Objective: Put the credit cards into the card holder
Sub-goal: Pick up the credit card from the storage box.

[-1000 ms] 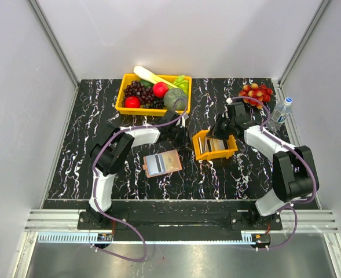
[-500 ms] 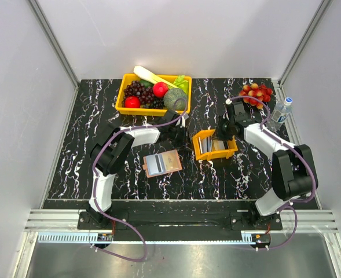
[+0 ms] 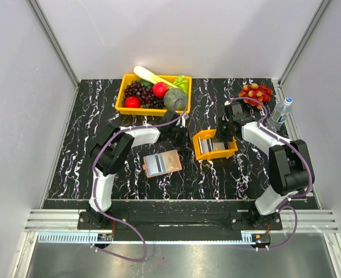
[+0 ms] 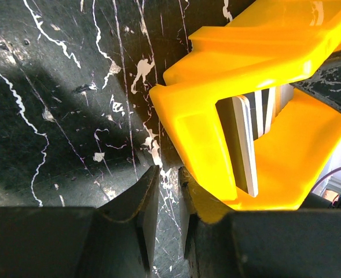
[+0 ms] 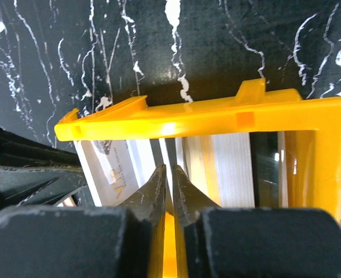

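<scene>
While low over the orange tray (image 3: 216,154), right gripper (image 5: 168,169) barely parted, left gripper (image 4: 167,174) narrow beside it

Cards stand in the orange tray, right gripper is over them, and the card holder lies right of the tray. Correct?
No. The card holder lies left of the tray, as the top view shows. The cards do stand in the tray, with the right gripper over them.
</scene>
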